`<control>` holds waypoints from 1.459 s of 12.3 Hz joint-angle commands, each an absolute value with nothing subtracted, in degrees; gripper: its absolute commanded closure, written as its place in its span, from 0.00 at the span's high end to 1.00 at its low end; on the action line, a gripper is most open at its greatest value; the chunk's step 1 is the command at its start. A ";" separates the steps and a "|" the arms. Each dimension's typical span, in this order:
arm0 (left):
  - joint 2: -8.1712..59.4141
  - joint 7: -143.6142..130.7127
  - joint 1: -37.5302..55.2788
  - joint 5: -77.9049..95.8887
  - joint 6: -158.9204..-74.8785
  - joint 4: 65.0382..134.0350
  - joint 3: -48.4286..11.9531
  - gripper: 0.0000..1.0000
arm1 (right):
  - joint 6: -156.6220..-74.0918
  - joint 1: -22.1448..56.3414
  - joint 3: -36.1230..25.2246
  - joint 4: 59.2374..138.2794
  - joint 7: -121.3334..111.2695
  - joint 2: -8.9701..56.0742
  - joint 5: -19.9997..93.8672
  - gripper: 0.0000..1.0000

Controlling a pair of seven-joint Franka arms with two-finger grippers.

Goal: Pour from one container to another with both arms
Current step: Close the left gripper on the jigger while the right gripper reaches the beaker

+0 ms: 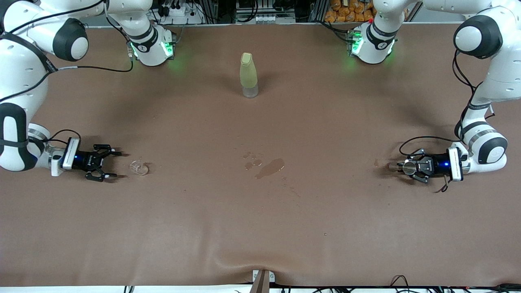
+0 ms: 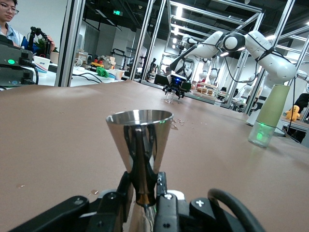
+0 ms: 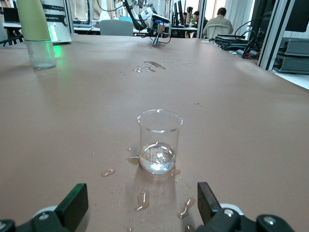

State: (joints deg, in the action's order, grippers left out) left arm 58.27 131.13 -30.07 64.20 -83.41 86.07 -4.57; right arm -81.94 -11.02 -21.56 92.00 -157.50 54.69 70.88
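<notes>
The tiny clear glass beaker (image 1: pixel 139 167) stands upright on the brown table near the right arm's end, with a little liquid in its bottom (image 3: pixel 159 141). My right gripper (image 1: pixel 115 165) sits low at the table just short of it, open, and its two fingers flank bare wet table (image 3: pixel 141 203). At the left arm's end, my left gripper (image 1: pixel 402 166) is shut on the narrow stem of the small metal cup (image 1: pixel 392 166). That cup (image 2: pixel 139 145) stands upright between the fingers (image 2: pixel 143 191), low at the table.
A tall yellow-green bottle (image 1: pixel 248 75) stands mid-table toward the robots' bases. A spilled puddle (image 1: pixel 269 167) and small drops lie at the table's middle. More drops (image 3: pixel 145 199) wet the cloth around the beaker.
</notes>
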 commanded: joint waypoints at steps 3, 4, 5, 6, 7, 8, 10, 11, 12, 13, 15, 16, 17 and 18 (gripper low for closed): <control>55.47 128.94 -29.01 65.57 -82.71 83.33 -4.57 0.00 | -81.21 -10.81 -20.05 91.67 -165.32 57.04 74.70 1.00; 55.20 128.24 -29.00 65.83 -82.97 83.32 -4.57 0.00 | -81.21 -10.81 -19.60 91.67 -165.32 57.48 74.88 1.00; 55.20 127.88 -28.83 65.74 -82.97 82.97 -4.83 0.00 | -81.21 -10.72 -19.60 91.67 -165.93 57.65 75.84 1.00; 55.20 128.32 -28.31 65.57 -82.97 81.92 -5.70 0.00 | -81.21 -10.46 -19.34 91.67 -166.72 58.00 76.46 1.00; 55.11 128.41 -28.30 65.91 -82.97 81.91 -5.80 0.00 | -81.21 -10.55 -18.38 91.67 -166.99 58.18 76.90 1.00; 55.02 128.84 -28.30 66.44 -83.06 82.00 -5.89 0.00 | -81.30 -10.55 -18.11 91.67 -167.17 58.36 77.17 1.00; 54.32 129.20 -27.69 66.53 -83.93 82.00 -5.89 0.00 | -81.30 -10.46 -17.67 91.67 -168.74 58.88 78.57 1.00; 54.23 129.90 -27.69 67.23 -85.15 82.18 -5.98 0.00 | -81.30 -10.37 -17.58 91.67 -169.10 59.23 78.92 1.00; 54.75 131.47 -27.60 68.89 -85.34 82.35 -6.67 0.00 | -81.30 -10.28 -17.49 91.67 -169.28 59.59 79.10 1.00; 54.76 132.53 -27.34 69.25 -85.34 82.44 -7.03 0.00 | -81.30 -10.20 -17.23 91.67 -169.54 59.76 79.45 1.00; 54.49 132.63 -25.85 69.35 -85.95 82.35 -7.47 0.00 | -81.39 -10.20 -16.35 91.67 -170.15 60.03 79.54 1.00; 54.41 132.54 -25.40 69.43 -86.65 82.44 -7.56 0.00 | -81.39 -10.20 -15.83 91.67 -170.24 60.20 80.32 1.00; 54.32 132.45 -24.36 69.43 -86.83 82.44 -7.56 0.00 | -81.47 -10.11 -15.39 91.67 -170.33 60.47 80.42 1.00; 54.23 132.45 -23.30 69.43 -86.84 82.53 -7.56 0.00 | -81.74 -10.11 -14.95 91.67 -170.42 60.56 80.51 1.00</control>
State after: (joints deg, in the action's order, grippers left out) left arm 55.62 131.48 -24.97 67.97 -86.00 81.29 -7.77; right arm -81.93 -10.40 -15.29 91.80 -159.46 59.02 78.77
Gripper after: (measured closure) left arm 0.789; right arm 0.000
